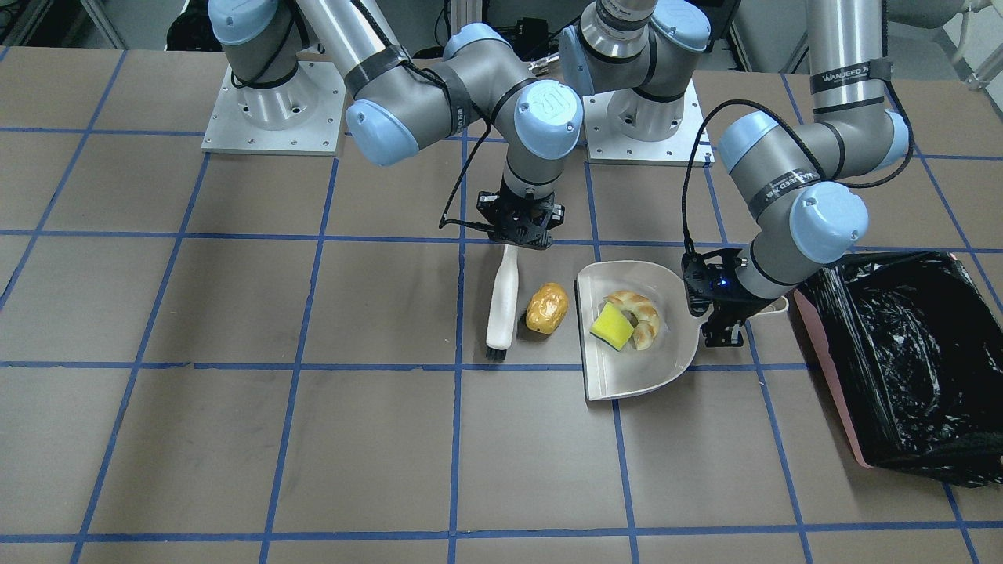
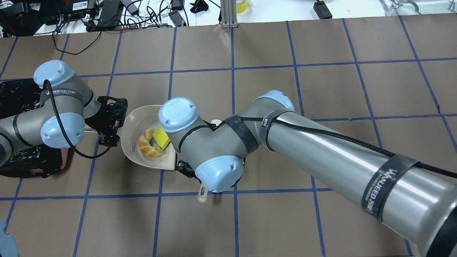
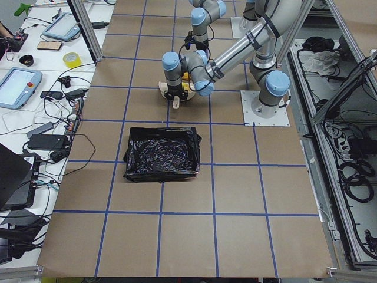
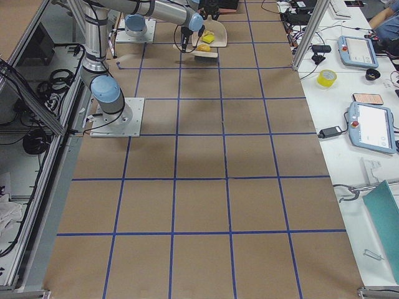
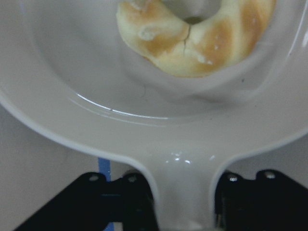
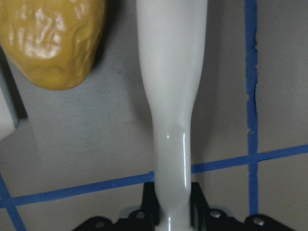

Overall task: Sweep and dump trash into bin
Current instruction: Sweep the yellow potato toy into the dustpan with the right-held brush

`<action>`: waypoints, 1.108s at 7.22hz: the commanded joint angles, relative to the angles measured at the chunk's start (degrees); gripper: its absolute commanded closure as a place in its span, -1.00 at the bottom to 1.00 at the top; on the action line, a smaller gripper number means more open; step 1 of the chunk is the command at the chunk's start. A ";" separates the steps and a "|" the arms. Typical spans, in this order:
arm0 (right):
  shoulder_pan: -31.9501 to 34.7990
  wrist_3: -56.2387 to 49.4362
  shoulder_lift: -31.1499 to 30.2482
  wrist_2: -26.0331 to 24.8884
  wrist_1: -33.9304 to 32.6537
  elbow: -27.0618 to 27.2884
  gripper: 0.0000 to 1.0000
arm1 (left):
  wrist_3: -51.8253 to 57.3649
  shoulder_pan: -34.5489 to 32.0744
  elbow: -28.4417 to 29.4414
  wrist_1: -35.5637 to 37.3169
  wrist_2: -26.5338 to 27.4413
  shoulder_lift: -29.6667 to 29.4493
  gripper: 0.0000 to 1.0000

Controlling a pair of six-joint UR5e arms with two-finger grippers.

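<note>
The beige dustpan (image 1: 642,372) lies on the table with the tan croissant piece (image 1: 641,312) and the yellow sponge wedge (image 1: 612,327) inside it. The golden-brown potato lump (image 1: 546,307) sits on the table between the dustpan's open edge and the white brush (image 1: 502,301). My right gripper (image 1: 517,235) is shut on the brush handle (image 6: 173,96), with the potato (image 6: 50,41) beside it. My left gripper (image 1: 733,321) is shut on the dustpan handle (image 5: 185,192). The pink bin with its black bag (image 1: 909,352) stands just beyond the left gripper. In the overhead view my right arm hides the potato.
The brown table surface (image 1: 235,313) carries a blue tape grid. The two arm bases (image 1: 274,110) stand at the robot's side of the table. Cables and tablets (image 3: 17,82) lie on a side bench off the table's far edge.
</note>
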 commanded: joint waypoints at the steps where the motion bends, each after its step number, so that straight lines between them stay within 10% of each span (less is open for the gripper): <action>1: 1.23 6.30 2.36 3.83 -4.87 -2.42 1.00 | -0.10 0.00 0.07 0.00 0.00 -0.04 1.00; 8: 4.57 15.38 8.96 8.33 -0.95 -17.28 1.00 | 0.68 0.95 0.86 0.26 -0.70 -0.04 1.00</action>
